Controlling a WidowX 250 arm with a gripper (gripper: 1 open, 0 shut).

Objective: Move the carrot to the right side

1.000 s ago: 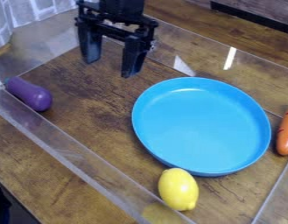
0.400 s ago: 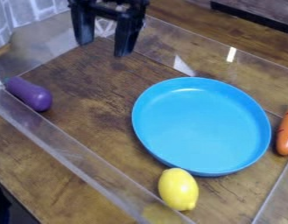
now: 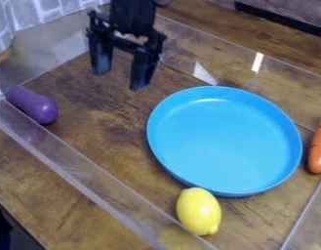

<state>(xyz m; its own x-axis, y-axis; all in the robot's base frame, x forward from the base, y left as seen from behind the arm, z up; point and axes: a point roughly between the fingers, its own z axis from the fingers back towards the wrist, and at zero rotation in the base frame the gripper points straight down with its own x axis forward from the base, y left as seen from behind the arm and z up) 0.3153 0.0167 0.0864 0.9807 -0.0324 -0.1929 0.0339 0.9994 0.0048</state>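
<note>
The carrot (image 3: 318, 147), a small orange-red toy with rounded ends, lies at the right edge of the view, just right of the blue plate (image 3: 228, 139). My gripper (image 3: 124, 66) hangs over the back left of the wooden table, far from the carrot and left of the plate's far rim. Its two dark fingers (image 3: 144, 68) stand apart, open, with nothing between them.
A purple eggplant (image 3: 32, 105) lies at the left near the clear plastic wall (image 3: 71, 171). A yellow lemon (image 3: 198, 210) sits at the front, just below the plate. Clear walls border the wooden table (image 3: 110, 127) on the left and front.
The gripper rose toward the back, then came down again to roughly where it was a second ago, slightly further left. The carrot, plate, lemon and eggplant have not moved.
</note>
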